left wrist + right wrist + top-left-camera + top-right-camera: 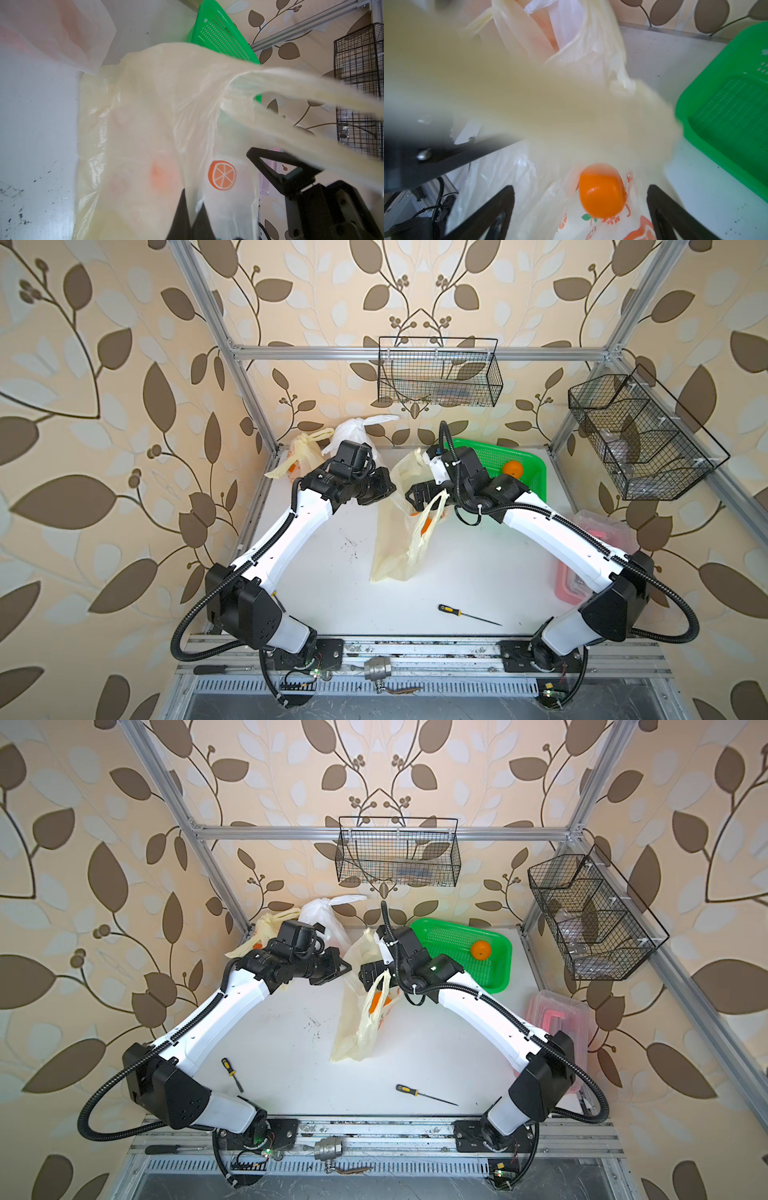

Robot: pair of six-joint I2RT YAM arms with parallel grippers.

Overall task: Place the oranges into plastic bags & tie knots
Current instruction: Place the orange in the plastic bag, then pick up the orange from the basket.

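My left hand [193,207] pinches the rim of the yellow bag [145,116] to hold its mouth up off the surface [332,572], while my right hand [580,188] gapes wide and empty over an orange [602,191] inside.

I count three plastic bags [320,915] [266,928] [353,1027], two visible oranges [481,950] [602,190], two screwdrivers [232,1073] [419,1094], two wire baskets [397,853] [590,915], one green basket [457,944] and one pink-handled box [557,1011].
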